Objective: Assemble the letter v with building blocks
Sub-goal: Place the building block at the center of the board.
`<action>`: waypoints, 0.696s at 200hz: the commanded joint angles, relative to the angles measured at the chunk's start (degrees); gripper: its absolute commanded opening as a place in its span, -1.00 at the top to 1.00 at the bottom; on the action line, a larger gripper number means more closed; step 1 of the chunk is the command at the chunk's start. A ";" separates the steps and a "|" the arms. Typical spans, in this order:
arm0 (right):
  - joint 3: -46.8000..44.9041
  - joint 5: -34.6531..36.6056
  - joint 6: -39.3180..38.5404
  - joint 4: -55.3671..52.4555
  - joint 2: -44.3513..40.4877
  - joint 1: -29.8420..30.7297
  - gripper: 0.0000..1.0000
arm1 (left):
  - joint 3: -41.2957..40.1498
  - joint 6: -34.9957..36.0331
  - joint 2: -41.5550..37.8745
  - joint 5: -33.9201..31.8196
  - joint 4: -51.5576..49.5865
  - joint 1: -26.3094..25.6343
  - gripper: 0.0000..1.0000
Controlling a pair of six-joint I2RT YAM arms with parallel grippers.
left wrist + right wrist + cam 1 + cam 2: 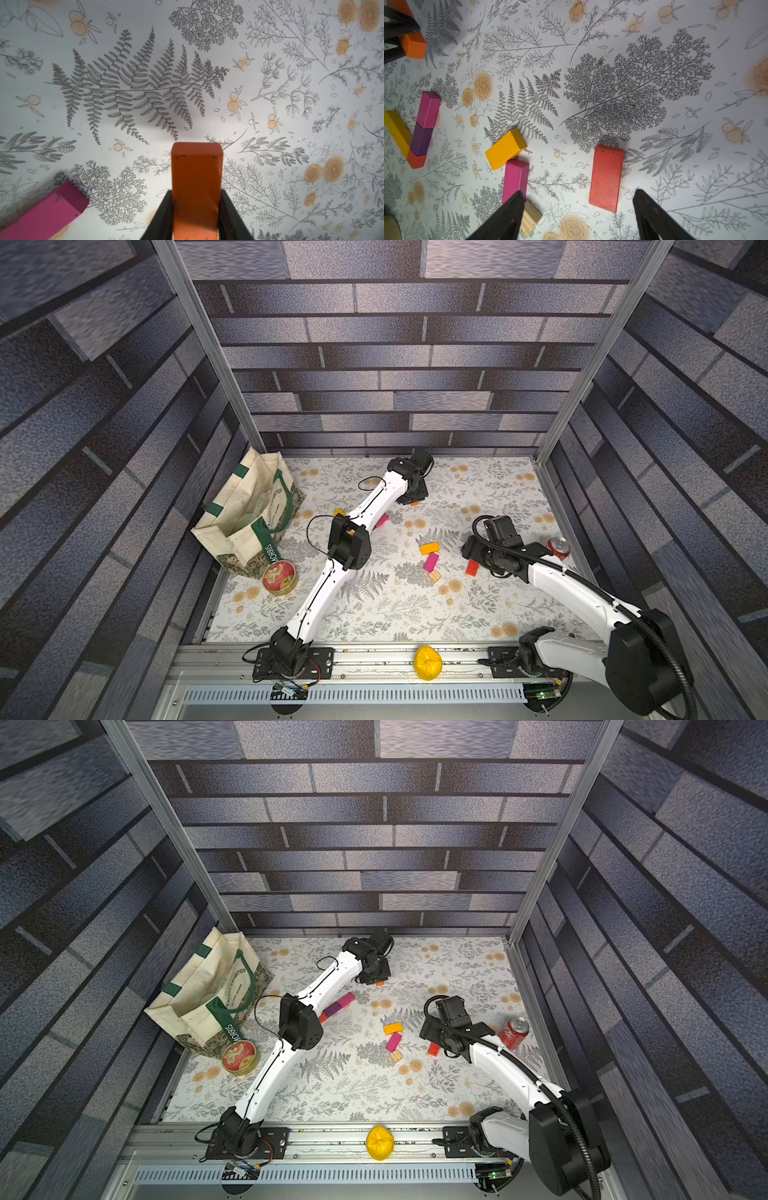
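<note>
Orange block (196, 187) between left jaws (magenta block (47, 214) nearby)

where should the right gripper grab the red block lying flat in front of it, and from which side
Take the red block across its two long sides, about mid-length, coming straight down from above. It lies flat with its broad face up and both long edges free of other blocks, so its narrow width suits the jaws. The right gripper is open, its jaws standing either side of the block's near end.
</note>
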 commanded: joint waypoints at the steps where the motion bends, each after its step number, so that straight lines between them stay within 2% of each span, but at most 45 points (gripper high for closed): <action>1: 1.99 -1.57 -1.22 0.57 0.65 -0.31 -0.69 | 1.27 -5.90 2.03 -2.23 -2.33 0.02 0.97; 54: 2.13 -2.97 -1.58 1.48 2.15 -0.41 -0.69 | 1.28 -9.02 2.71 -5.78 -5.08 0.01 0.96; 89: 2.04 -3.34 -1.92 1.62 2.44 -0.40 -0.70 | 1.28 -9.58 3.59 -5.87 -5.84 0.31 0.96; 139: 2.72 -3.52 -2.77 1.09 2.61 -0.40 -0.70 | 1.28 -9.58 5.18 -5.67 -6.93 0.81 0.69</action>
